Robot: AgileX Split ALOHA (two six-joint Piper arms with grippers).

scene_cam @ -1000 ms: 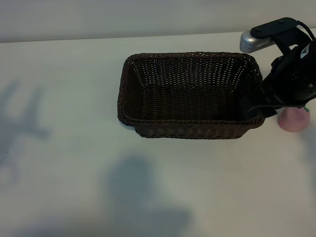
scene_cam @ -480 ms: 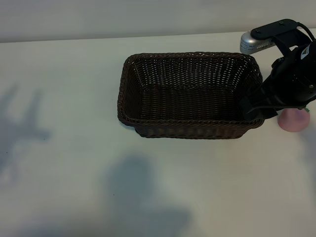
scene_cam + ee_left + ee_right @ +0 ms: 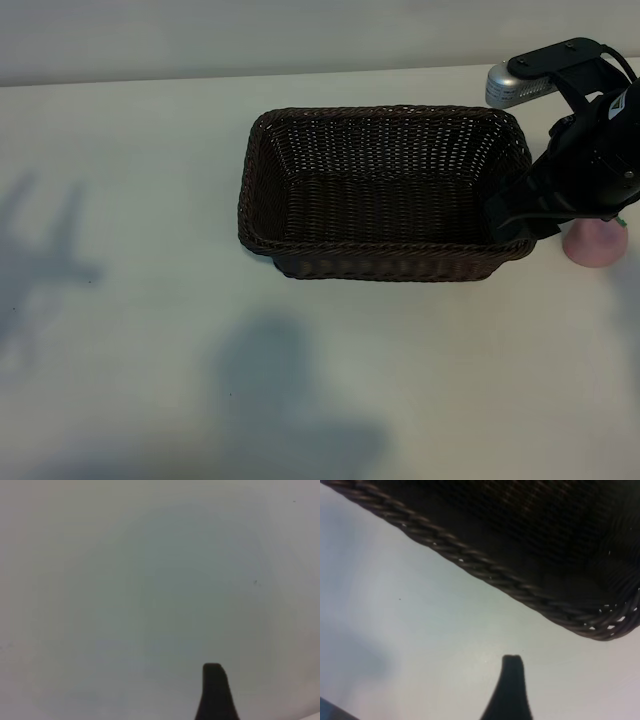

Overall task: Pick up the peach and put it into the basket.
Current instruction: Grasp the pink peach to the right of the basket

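peach [image 3: 594, 245] sits on table [image 3: 150, 350] just right of basket [image 3: 385, 190], partly under my right gripper [image 3: 520, 225]; its jaws spread, empty, nearer basket's corner. left arm unseen outside.

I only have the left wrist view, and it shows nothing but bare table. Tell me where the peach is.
Observer: The peach sits on the table just outside the right end of the basket, near the exterior view's right edge.
Operator: Report what is next to it.
Observer: The right gripper hangs low at that same end of the basket, and its arm hides part of the peach.
Operator: Confirm whether it has the fruit.
Observer: No. The right wrist view shows only table and the basket's braided rim ahead of its finger, no peach.
Operator: Check the basket.
Observer: It is empty. Only bare weave shows inside.
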